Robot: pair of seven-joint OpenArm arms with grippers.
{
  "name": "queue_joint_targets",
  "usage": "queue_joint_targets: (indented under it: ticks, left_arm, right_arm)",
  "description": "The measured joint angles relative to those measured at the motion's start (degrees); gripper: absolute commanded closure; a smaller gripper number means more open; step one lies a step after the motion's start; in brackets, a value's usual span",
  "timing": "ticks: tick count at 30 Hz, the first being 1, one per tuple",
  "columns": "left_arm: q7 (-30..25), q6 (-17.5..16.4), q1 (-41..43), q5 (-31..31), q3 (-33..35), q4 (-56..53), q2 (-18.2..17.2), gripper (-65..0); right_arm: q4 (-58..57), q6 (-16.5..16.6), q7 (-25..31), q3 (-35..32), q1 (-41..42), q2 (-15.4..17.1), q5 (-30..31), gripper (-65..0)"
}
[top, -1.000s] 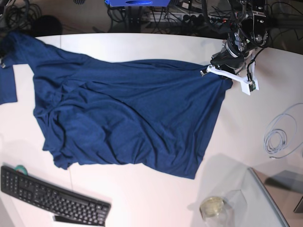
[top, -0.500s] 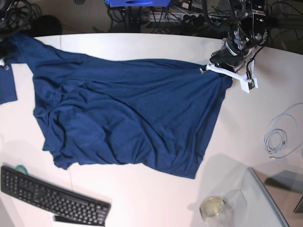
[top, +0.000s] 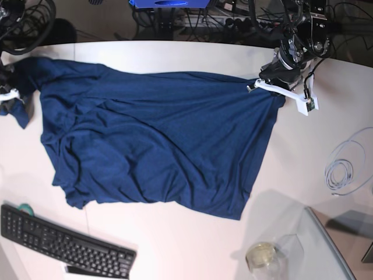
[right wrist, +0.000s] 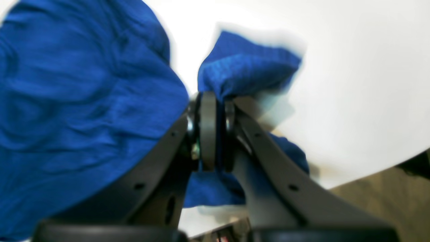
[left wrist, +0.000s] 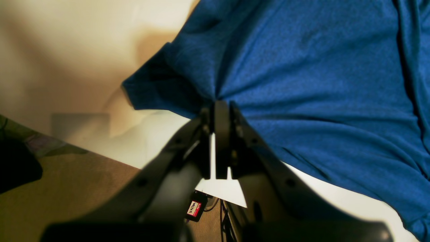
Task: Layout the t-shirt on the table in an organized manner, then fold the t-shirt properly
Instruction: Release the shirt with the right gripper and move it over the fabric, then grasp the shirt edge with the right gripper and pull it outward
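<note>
The dark navy t-shirt [top: 157, 140] lies wrinkled across the white table [top: 175, 55], stretched between both arms. At the back right, my left gripper [top: 260, 86] is shut on a corner of the shirt. In the left wrist view its jaws [left wrist: 220, 109] pinch the fabric [left wrist: 319, 84] where folds radiate from the grip. At the far left edge, my right gripper [top: 8, 95] holds the other end. In the right wrist view it [right wrist: 215, 101] is shut on a bunched fold of the t-shirt [right wrist: 248, 67], slightly above the table [right wrist: 352, 67].
A black keyboard [top: 64, 245] lies at the front left. A coiled white cable [top: 344, 166] rests at the right. A glass panel [top: 332, 245] and a small round jar [top: 260, 255] stand at the front right. Cables crowd the back.
My right gripper has closed on the shirt's left end and gathered up the flap that lay flat at the far left. The shirt's upper edge now runs straighter. The left gripper kept its hold.
</note>
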Motion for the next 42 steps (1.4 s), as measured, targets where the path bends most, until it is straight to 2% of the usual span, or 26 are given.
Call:
queue_joint_targets:
  ticks: [5, 11, 13, 16, 19, 20, 21, 23, 25, 26, 29, 31, 34, 36, 42]
  left_arm:
    - [0.0, 0.0, 0.0, 0.0, 0.0, 0.0, 0.0, 0.0]
    - [0.0, 0.0, 0.0, 0.0, 0.4, -0.1, 0.0, 0.0]
    - [0.0, 0.0, 0.0, 0.0, 0.5, -0.1, 0.0, 0.0]
    - [0.0, 0.0, 0.0, 0.0, 0.4, -0.1, 0.0, 0.0]
    - [0.0, 0.0, 0.3, 0.0, 0.4, -0.1, -0.1, 0.0]
    - [0.0, 0.0, 0.4, 0.0, 0.5, -0.1, -0.1, 0.0]
    - [0.0, 0.0, 0.5, 0.0, 0.5, -0.1, 0.0, 0.0]
    - [0.2, 0.0, 0.6, 0.0, 0.5, -0.1, 0.0, 0.0]
    - [0.0, 0.0, 0.7, 0.0, 0.2, -0.1, 0.0, 0.0]
    - [0.0, -0.1, 0.9, 0.0, 0.2, -0.1, 0.1, 0.0]
    - [0.0, 0.0, 1.5, 0.0, 0.1, -0.1, -0.2, 0.0]
    - [0.0, 0.0, 1.8, 2.3, 0.0, -0.2, -0.1, 0.0]
    - [0.0, -0.2, 2.0, 5.8, 0.5, -0.1, 0.4, 0.0]
    - [0.0, -0.1, 2.2, 7.1, 0.5, -0.1, 0.2, 0.0]
    - [0.0, -0.2, 2.2, 7.1, 0.5, -0.1, 0.4, 0.0]
  right_arm:
    - [8.0, 3.5, -0.2, -6.3, 0.0, -0.8, 0.0, 0.0]
    - [11.1, 3.6, -0.5, -18.6, 1.1, -0.5, -0.3, 0.0]
    - [11.0, 3.6, -0.5, -23.6, 3.0, -0.1, -0.7, 0.0]
    - [9.8, 3.5, 0.0, -33.7, 6.5, 2.6, -0.4, 0.0]
    - [2.9, 3.6, -0.3, -42.5, 12.3, 4.0, 0.0, 0.0]
    - [-0.6, 3.7, -0.5, -44.2, 14.4, 3.7, 0.2, -2.1]
    - [-3.3, 3.7, -0.7, -45.4, 15.7, 3.4, -0.3, -7.4]
    - [-7.0, 3.6, -3.1, -46.1, 17.2, 3.4, 0.0, -26.6]
    - [-7.5, 3.5, -4.4, -45.0, 16.8, 3.6, 0.0, -46.1]
    - [-6.5, 3.6, -4.2, -42.3, 15.9, 3.3, 0.0, -50.0]
    - [-2.1, 3.7, -3.0, -29.8, 11.3, 2.7, 0.7, -43.7]
    - [-2.1, 3.0, -3.3, -19.9, 8.7, 0.7, -1.0, -39.5]
    - [-3.9, 3.0, -4.0, -8.1, 7.0, -2.4, -1.1, -43.8]
    - [-8.7, 3.0, -3.5, -5.0, 7.5, -2.7, -0.9, -46.5]
    - [-22.2, 3.6, -3.4, -4.8, 10.6, -0.9, -0.4, -47.0]
